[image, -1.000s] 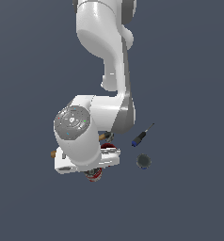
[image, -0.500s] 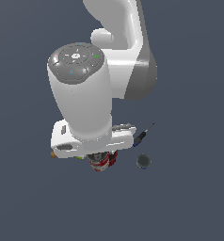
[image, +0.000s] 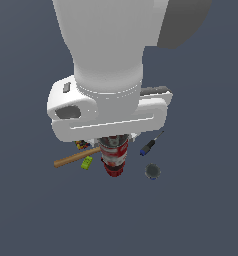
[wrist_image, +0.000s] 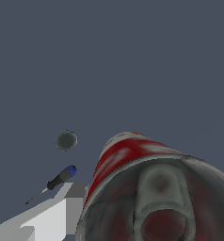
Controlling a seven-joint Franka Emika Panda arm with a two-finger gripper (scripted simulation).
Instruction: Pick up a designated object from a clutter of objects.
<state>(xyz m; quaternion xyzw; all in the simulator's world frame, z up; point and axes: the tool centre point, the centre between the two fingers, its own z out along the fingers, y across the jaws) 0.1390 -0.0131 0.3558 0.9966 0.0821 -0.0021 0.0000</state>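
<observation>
The red-and-white can (image: 114,152) hangs between my gripper's (image: 114,146) fingers, under the white hand, raised above the grey floor. The gripper is shut on it. In the wrist view the can (wrist_image: 128,157) fills the near corner, with its grey metal top (wrist_image: 161,197) facing the camera and one light grey finger (wrist_image: 62,212) beside it. The other fingertip is hidden. A dark red patch at the can's lower end in the exterior view may be the mug; I cannot tell.
On the floor below lie the wooden hammer handle (image: 73,158), a tiny green block (image: 86,162), a blue-and-black screwdriver (image: 151,145) (wrist_image: 57,180) and a dark can (image: 152,171) (wrist_image: 66,140). A small multicoloured object peeks from under the hand.
The arm has risen towards the exterior camera with the can held in the gripper, and now fills much more of the view. The floor objects have not moved.
</observation>
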